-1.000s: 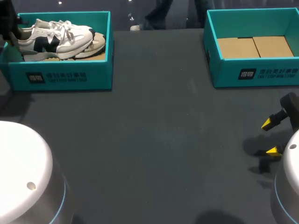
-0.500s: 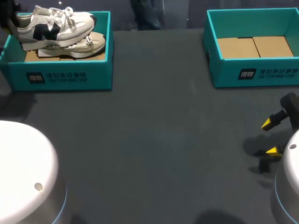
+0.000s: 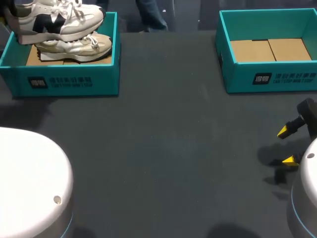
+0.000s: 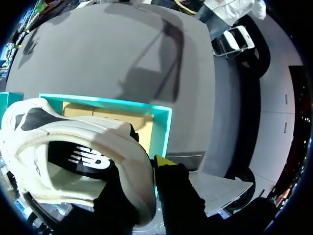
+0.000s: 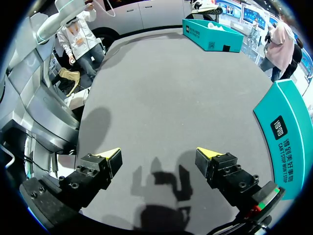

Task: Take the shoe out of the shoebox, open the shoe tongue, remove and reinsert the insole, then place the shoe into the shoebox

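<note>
While the right gripper [image 3: 286,146] hangs with its yellow-tipped fingers spread wide above the dark grey table [image 3: 168,148] at four o'clock, the left gripper [image 4: 145,171] pinches the heel of a white sneaker with navy side panels and white laces [image 3: 54,20]. That shoe is held above the open teal cardboard shoebox [image 3: 64,82] at ten o'clock, toe pointing toward three o'clock. Under it, a second cream-coloured sneaker [image 3: 79,45] lies on the box's brown floor; whether the two shoes touch cannot be told. A matching teal shoebox [image 3: 272,77] sits at two o'clock, its brown cardboard floor showing.
</note>
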